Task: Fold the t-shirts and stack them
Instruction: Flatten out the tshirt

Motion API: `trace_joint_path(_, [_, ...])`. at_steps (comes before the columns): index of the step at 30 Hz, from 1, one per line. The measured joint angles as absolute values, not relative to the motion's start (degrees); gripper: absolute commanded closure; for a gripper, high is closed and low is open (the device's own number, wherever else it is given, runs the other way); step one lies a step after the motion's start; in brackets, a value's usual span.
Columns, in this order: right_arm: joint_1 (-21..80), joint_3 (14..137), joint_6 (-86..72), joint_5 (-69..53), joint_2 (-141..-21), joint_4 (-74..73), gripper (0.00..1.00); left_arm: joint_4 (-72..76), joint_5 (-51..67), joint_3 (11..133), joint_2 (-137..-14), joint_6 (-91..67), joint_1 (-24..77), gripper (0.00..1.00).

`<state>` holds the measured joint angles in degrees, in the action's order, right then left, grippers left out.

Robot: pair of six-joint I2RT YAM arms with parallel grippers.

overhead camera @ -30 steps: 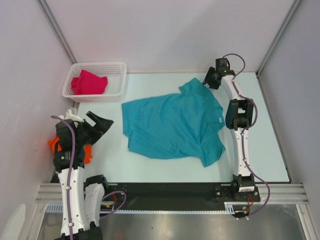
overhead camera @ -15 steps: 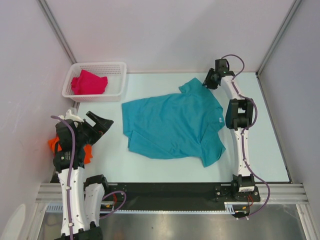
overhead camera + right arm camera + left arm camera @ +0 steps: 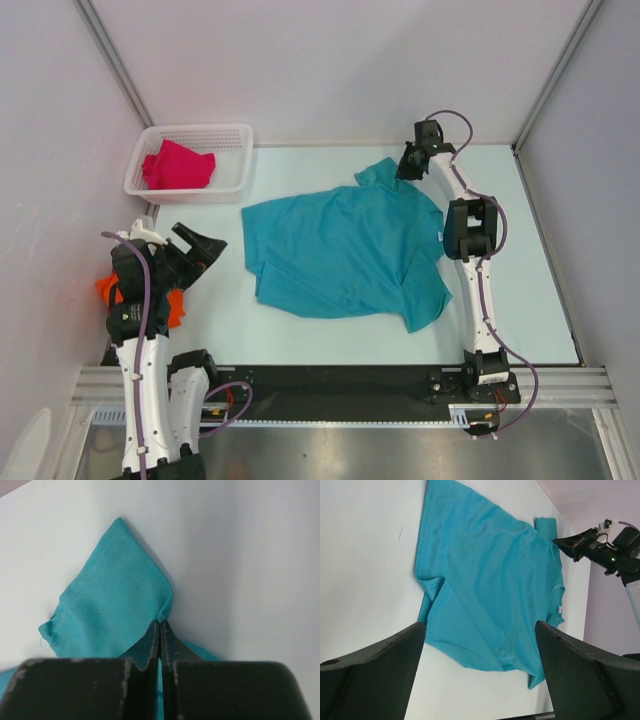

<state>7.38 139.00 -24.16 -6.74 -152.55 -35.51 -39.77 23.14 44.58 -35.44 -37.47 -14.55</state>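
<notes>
A teal-blue t-shirt [image 3: 345, 250] lies spread on the table, a little rumpled. My right gripper [image 3: 400, 172] is shut on the edge of its far sleeve [image 3: 115, 600], with a pinch of teal cloth between the fingertips [image 3: 161, 622]. A magenta-red t-shirt [image 3: 178, 166] lies bunched in the white basket. An orange t-shirt [image 3: 110, 292] shows behind my left arm at the table's left edge, mostly hidden. My left gripper [image 3: 205, 247] hangs open over the table to the left of the teal shirt [image 3: 485, 580], holding nothing.
The white lattice basket [image 3: 235, 135] stands at the back left corner. Grey walls close in the table on the left, back and right. A black rail [image 3: 340, 380] runs along the near edge between the arm bases.
My right gripper moved a little left onto the teal shirt's far sleeve and closed on its edge. The left arm has not moved.
</notes>
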Motion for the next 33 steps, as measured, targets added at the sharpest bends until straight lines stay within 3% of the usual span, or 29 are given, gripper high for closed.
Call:
trace_joint_path(7, [7.0, 140.2, -23.7, 1.4, -152.3, -38.1, 1.0, -39.5, 23.3, 43.1, -34.4, -37.6, -14.5, 0.04])
trace_joint_path(14, [5.7, 138.1, -23.3, 17.9, -150.4, -40.2, 1.0, -38.3, 24.2, 41.3, -34.2, -38.6, -14.5, 0.03])
trace_joint_path(17, [4.9, 138.7, -22.7, 20.7, -150.2, -41.4, 0.85, -37.3, 24.4, 41.2, -34.1, -39.1, -14.5, 0.03])
trace_joint_path(19, [4.4, 141.5, -22.1, 20.7, -150.9, -43.7, 0.66, -36.4, 24.7, 40.9, -34.0, -39.4, -14.5, 0.03])
trace_joint_path(22, [4.1, 144.6, -21.2, 20.3, -151.4, -44.3, 0.55, -34.7, 25.5, 39.9, -34.0, -40.0, -14.6, 0.03])
trace_joint_path(28, [4.9, 144.3, -19.1, 20.6, -150.6, -44.7, 0.5, -28.6, 31.1, 35.8, -36.6, -42.6, -13.9, 0.01])
trace_joint_path(33, [7.4, 136.4, -18.9, 21.3, -142.2, -45.1, 0.5, -25.2, 32.2, 35.9, -48.5, -44.1, -5.5, 0.01])
